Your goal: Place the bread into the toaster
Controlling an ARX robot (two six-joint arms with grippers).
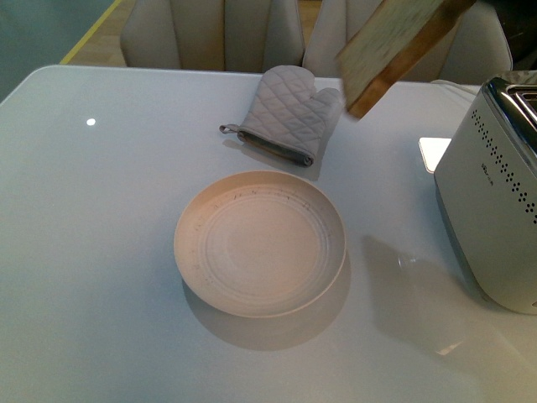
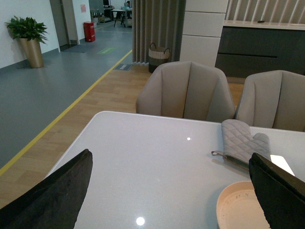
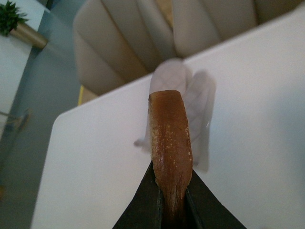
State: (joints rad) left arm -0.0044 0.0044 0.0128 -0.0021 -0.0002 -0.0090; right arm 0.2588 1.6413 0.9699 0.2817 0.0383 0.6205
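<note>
Glossy white table (image 1: pixel 101 252) w/ light glare, beige padded chairs (image 2: pixel 186 90) behind. Grey floor (image 2: pixel 43 90), wood strip (image 2: pixel 109 95) w/ yellow line (image 2: pixel 71 108), grey curtain (image 2: pixel 157 28), wicker basket (image 2: pixel 158 56), plant (image 2: pixel 27 28) in gold pot (image 2: pixel 33 52) by white wall (image 2: pixel 28 7), dark cabinet (image 2: pixel 267 59)

- The left gripper (image 2: pixel 171 195) is level, its dark fingers (image 2: pixel 52 195) spread wide apart.
- The right gripper (image 3: pixel 172 202) pinches the bread (image 3: pixel 169 138) by its crust edge, jaws closed tight.
- The right arm seems raised high, though it lies outside the front view.

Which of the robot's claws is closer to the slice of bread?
Right. The right claw grips the light tan, brown-crusted bread slice in the air; the left claw hangs open over the white table near the round cream plate, away from it.
</note>
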